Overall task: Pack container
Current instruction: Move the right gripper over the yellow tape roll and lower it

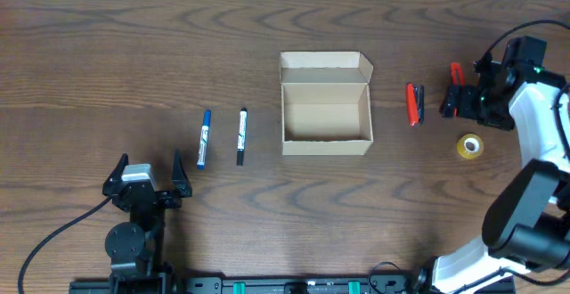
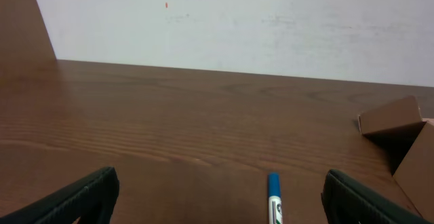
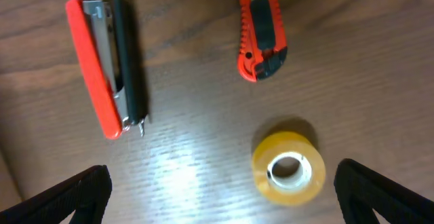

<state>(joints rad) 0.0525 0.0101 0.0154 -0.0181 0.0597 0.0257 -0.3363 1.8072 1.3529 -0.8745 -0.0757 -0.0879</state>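
Note:
The container [image 1: 326, 116] is a tan cardboard box at mid-table, its flap lid open toward the back and its inside bare; its corner [image 2: 400, 132] shows in the left wrist view. A blue marker [image 1: 204, 138] and a black marker [image 1: 241, 136] lie left of it. My left gripper [image 1: 149, 166] stands open near the front edge, the blue marker's cap [image 2: 274, 195] just ahead between its fingers [image 2: 74, 200]. My right gripper [image 1: 452, 98] hangs open over the items right of the box, with nothing held. In its wrist view the gripper [image 3: 224, 197] has a yellow tape roll [image 3: 288, 170] between its fingers.
A red-and-black stapler [image 1: 414, 103] [image 3: 105, 68] lies right of the box. A red utility knife [image 1: 455, 73] [image 3: 261, 30] lies beyond it, partly under the right gripper. The tape roll [image 1: 470, 146] sits nearer the front right. A pale wall borders the table's far edge.

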